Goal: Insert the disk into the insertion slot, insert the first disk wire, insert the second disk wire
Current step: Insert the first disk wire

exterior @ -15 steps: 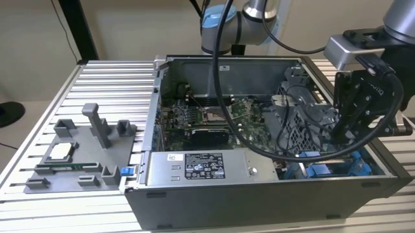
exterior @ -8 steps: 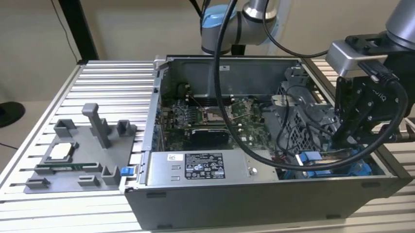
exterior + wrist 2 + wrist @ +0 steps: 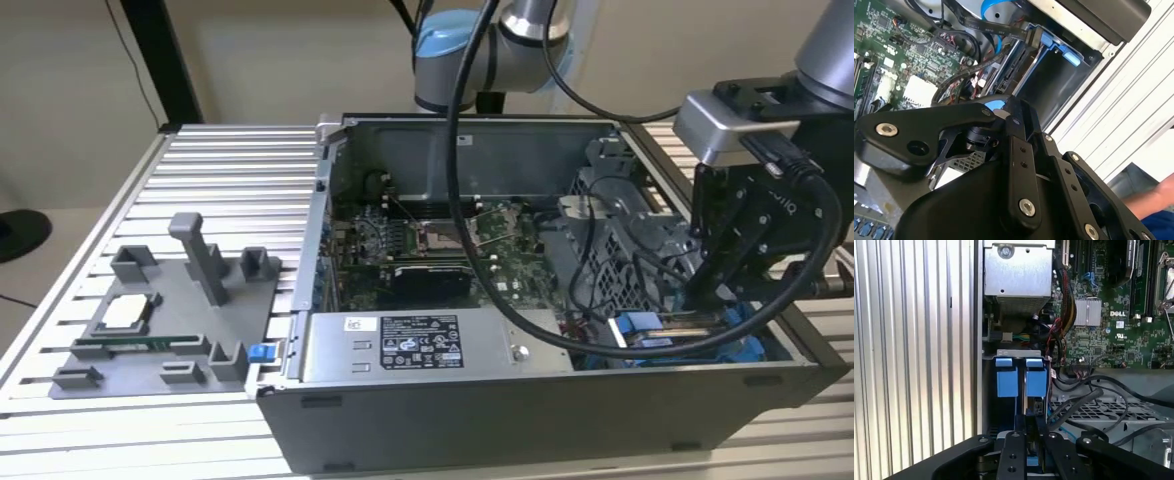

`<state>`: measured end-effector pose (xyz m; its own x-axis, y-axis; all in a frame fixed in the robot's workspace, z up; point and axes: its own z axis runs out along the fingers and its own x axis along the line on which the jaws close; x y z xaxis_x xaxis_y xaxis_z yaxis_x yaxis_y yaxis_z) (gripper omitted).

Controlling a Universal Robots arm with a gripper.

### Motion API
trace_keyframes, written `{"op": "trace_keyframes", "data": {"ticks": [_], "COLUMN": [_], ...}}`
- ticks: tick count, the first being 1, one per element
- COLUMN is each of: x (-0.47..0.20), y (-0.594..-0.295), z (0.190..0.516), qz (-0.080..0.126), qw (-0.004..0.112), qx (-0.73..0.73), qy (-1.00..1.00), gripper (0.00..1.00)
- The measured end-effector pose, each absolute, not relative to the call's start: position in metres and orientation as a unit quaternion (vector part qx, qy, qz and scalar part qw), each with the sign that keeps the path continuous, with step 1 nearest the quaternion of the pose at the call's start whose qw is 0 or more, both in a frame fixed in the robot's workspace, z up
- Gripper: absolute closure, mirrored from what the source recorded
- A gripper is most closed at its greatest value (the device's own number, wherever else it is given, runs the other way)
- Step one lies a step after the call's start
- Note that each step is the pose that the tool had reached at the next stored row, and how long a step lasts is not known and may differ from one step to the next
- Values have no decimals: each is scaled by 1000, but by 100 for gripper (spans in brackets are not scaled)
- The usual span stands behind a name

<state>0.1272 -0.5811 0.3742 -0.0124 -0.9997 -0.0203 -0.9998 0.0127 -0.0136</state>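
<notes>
Exterior view: from the exterior view's left, one grey fixture tray (image 3: 147, 335) on the ribbed table (image 3: 227, 160), one open computer case (image 3: 534, 410), then one gripper (image 3: 714, 290).
Case: one motherboard (image 3: 427, 240), one labelled power-supply box (image 3: 414, 345) against the near wall, and one perforated cage (image 3: 627, 270) further right.
Gripper: hangs low inside the case's corner at the exterior view's right. In the first wrist view the gripper (image 3: 1032, 440) has its two fingers (image 3: 1014, 455) drawn close, closed on nothing at the disk's end.
Disk: one, seen edge-on as a thin dark slab with blue at its sides, standing in the insertion slot (image 3: 1019, 353).
Slot: one grey metal bay with two blue latch pieces (image 3: 1006, 376) side by side. The disk sits under one; the space under the other is dark.
Wire: one black connector (image 3: 1029, 36) lies at the slot's blue edge in the second wrist view.
</notes>
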Motion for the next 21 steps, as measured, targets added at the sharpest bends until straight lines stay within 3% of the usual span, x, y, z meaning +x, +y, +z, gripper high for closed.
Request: {"op": "trace_keyframes", "data": {"ticks": [21], "x": [132], "y": [-581], "z": [372], "qz": [5], "qw": [17], "qx": [-703], "qy": [711], "gripper": [100]}}
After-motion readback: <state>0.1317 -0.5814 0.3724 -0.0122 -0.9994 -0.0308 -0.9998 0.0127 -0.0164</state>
